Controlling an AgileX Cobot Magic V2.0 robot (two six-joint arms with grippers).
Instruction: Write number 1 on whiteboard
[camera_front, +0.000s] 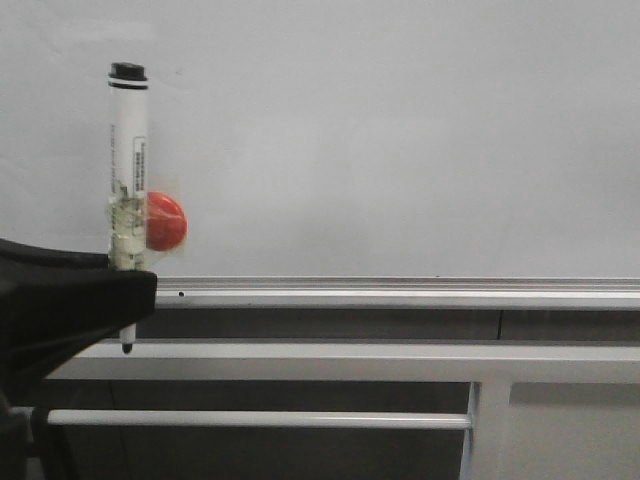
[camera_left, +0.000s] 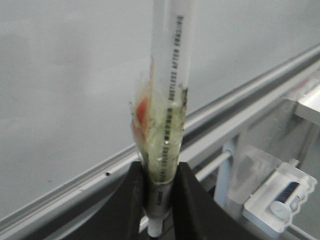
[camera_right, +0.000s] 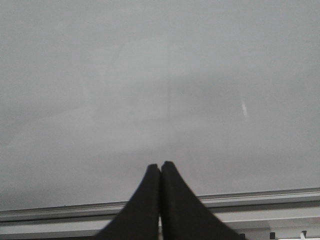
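Observation:
The whiteboard (camera_front: 400, 140) fills most of the front view, with a silver rail (camera_front: 400, 293) along its lower edge; no marker stroke shows on it. My left gripper (camera_front: 125, 290) (camera_left: 159, 190) is shut on a white marker pen (camera_front: 127, 170) (camera_left: 170, 75), held upright at the far left. The pen's black end is up and its dark tip (camera_front: 128, 347) points down below the rail. A red round piece (camera_front: 165, 221) is taped to the pen. My right gripper (camera_right: 160, 167) is shut and empty, facing the whiteboard (camera_right: 160, 75); it does not show in the front view.
Grey-white frame bars (camera_front: 350, 360) run below the rail, with a vertical post (camera_front: 487, 430) at the right. In the left wrist view a clear plastic holder (camera_left: 280, 195) with a dark object sits beside the frame.

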